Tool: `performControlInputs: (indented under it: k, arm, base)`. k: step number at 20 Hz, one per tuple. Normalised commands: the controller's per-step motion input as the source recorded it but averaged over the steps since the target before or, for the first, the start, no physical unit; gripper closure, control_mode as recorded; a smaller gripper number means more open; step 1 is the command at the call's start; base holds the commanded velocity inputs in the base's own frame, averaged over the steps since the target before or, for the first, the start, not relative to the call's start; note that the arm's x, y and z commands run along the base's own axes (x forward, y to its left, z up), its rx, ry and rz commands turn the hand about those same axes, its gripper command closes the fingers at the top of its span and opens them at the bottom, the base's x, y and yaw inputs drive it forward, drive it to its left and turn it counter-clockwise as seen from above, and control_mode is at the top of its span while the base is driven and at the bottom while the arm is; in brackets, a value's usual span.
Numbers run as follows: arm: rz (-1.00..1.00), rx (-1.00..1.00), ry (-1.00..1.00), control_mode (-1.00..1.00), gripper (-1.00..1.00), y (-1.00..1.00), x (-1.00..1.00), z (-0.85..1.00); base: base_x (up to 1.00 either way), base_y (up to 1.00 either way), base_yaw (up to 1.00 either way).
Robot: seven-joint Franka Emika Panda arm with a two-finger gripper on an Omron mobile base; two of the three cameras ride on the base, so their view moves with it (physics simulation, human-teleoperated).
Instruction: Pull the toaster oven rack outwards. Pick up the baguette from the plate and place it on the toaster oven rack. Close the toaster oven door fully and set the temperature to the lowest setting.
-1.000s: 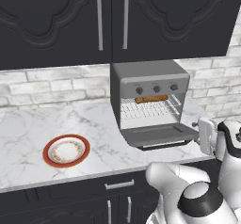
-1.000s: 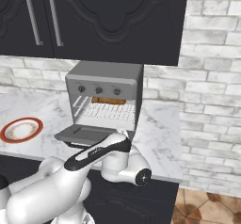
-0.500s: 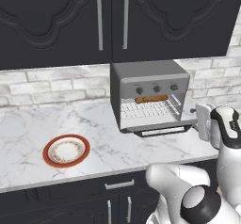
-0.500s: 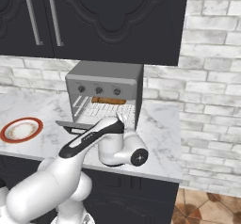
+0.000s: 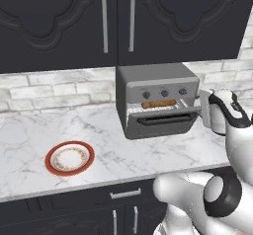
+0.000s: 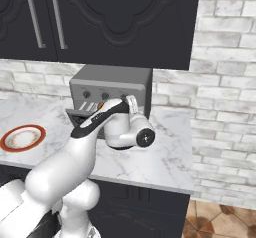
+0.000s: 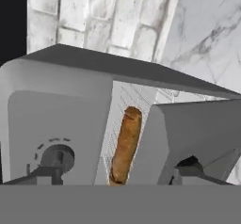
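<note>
Reaching beside toaster oven [image 5: 157,98] | gripper [image 7: 117,173] sideways | door [image 5: 160,123] half-raised

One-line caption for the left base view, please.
Baguette lies on the rack inside the toaster oven, door partly raised, gripper beside it; plate empty.

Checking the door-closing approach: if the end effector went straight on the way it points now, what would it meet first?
Probably the toaster oven door, half raised just ahead of the end effector, or the baguette through the gap beside it; depth is unclear.
</note>
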Motion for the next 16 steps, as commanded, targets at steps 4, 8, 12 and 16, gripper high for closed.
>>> performControlInputs:
  k: [4,8,12,16]
  arm:
    - [-0.04,0.00,0.00,-1.00,-1.00,0.00,0.64,0.13]
    - [-0.04,0.00,0.00,-1.00,-1.00,0.00,0.58,0.09]
    - [-0.04,-0.01,0.00,-1.00,-1.00,0.00,0.55,0.07]
    - [-0.05,0.00,0.00,-1.00,-1.00,0.00,0.56,0.00]
  base:
    - [0.00,0.00,0.00]
    - [0.00,0.00,0.00]
    - [0.00,0.00,0.00]
    - [0.00,0.00,0.00]
